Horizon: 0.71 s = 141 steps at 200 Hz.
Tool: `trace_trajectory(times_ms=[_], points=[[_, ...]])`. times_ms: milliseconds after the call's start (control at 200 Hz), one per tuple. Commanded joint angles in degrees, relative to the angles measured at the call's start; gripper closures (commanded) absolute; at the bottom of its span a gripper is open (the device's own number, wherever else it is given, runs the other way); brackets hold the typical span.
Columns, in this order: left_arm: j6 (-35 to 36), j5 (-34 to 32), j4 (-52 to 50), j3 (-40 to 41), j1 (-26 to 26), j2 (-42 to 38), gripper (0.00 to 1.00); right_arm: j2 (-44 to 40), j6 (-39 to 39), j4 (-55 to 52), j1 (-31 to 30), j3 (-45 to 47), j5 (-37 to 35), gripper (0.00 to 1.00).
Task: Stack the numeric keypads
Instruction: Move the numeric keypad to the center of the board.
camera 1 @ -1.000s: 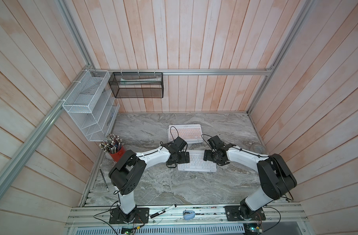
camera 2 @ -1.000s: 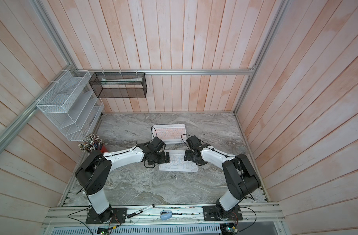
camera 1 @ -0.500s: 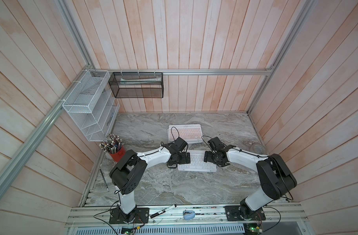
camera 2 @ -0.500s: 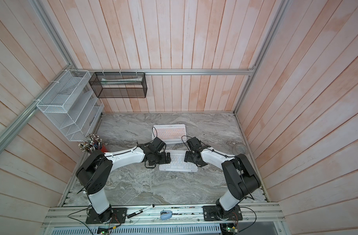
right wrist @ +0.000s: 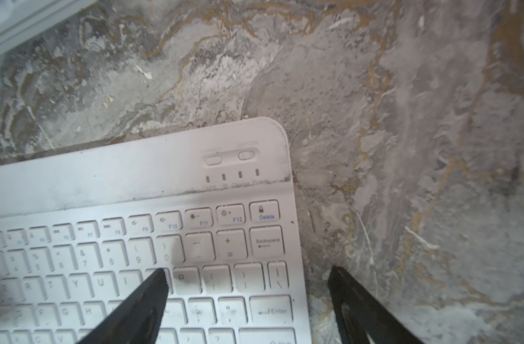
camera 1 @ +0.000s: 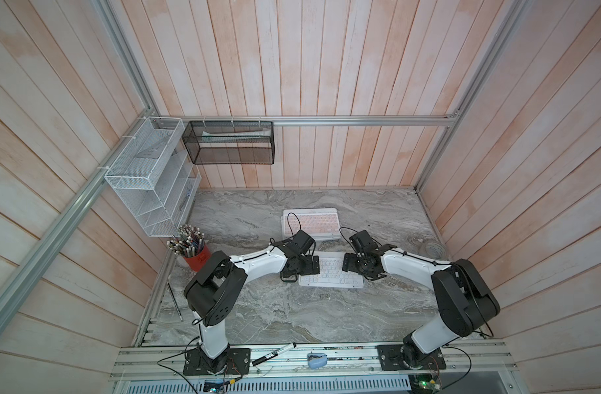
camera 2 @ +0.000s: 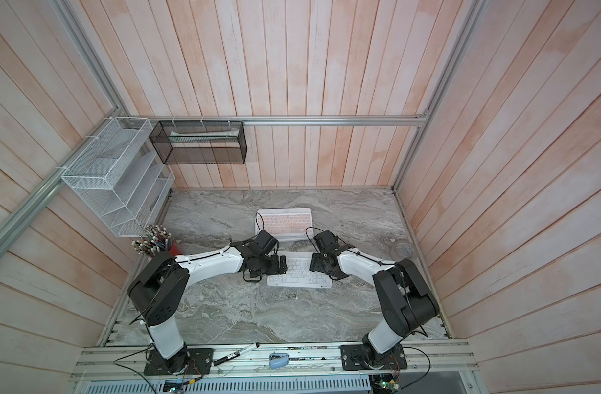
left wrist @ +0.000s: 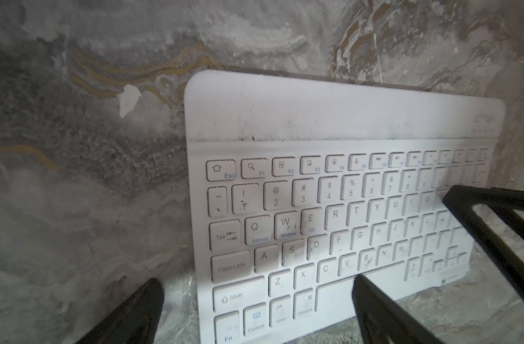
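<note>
White-keyed keypad [camera 1: 331,274] is found flat on the table [camera 1: 258,307], near the pink-topped stack [camera 1: 311,223]. Its long axis is bracketed by left gripper [camera 1: 312,266] and right gripper [camera 1: 346,264], both spread wide and empty.

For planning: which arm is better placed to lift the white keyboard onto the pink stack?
Probably left: left end effector and right end effector each straddle a white keyboard end, but the pink stack lies behind the left.
</note>
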<state>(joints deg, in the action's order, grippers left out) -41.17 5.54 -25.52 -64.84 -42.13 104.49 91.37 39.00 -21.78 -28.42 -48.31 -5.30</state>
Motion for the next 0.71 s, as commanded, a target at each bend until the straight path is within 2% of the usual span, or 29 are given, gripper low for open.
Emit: trace_trajectory(times_ms=[0,700], points=[[0.6,-0.1,0.2,1.6,-0.2,-0.7,0.00,-0.8,0.6,-0.6,-0.1,1.1,-0.7,0.13],[1.3,-0.8,-0.1,1.7,-0.2,-1.4,0.00,0.2,0.5,0.5,0.5,0.8,-0.1,0.13]])
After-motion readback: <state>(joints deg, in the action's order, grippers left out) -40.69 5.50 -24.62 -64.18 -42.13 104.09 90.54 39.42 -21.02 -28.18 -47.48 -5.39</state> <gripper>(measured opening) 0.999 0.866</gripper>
